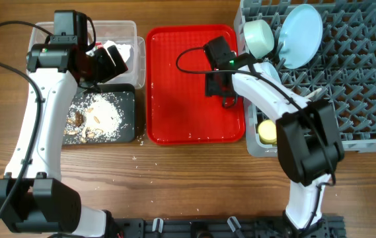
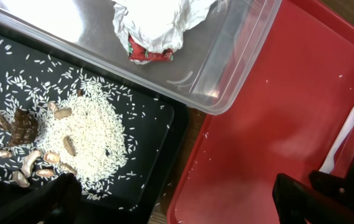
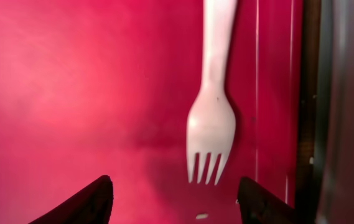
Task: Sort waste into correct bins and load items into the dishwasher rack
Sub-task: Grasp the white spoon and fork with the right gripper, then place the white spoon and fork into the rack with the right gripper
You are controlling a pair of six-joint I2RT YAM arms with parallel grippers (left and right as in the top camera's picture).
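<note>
A white plastic fork (image 3: 213,118) lies on the red serving tray (image 3: 71,74), tines toward my right gripper (image 3: 177,202), which is open and empty just above it. In the overhead view the right gripper (image 1: 221,89) hangs over the tray's right side. My left gripper (image 2: 177,205) is open and empty, over the place where the black tray (image 2: 164,124) and the clear tub meet. Crumpled white paper (image 2: 158,22) with a red wrapper piece (image 2: 149,53) lies in the clear tub (image 2: 226,87). Rice and brown scraps (image 2: 83,137) lie in the black tray. The spoon is out of view.
The grey dishwasher rack (image 1: 359,79) at the right holds a pale green bowl (image 1: 260,36), a pale blue plate (image 1: 301,36) and a yellow cup (image 1: 267,130) at its front left corner. A few rice grains lie on the wooden table (image 1: 188,172).
</note>
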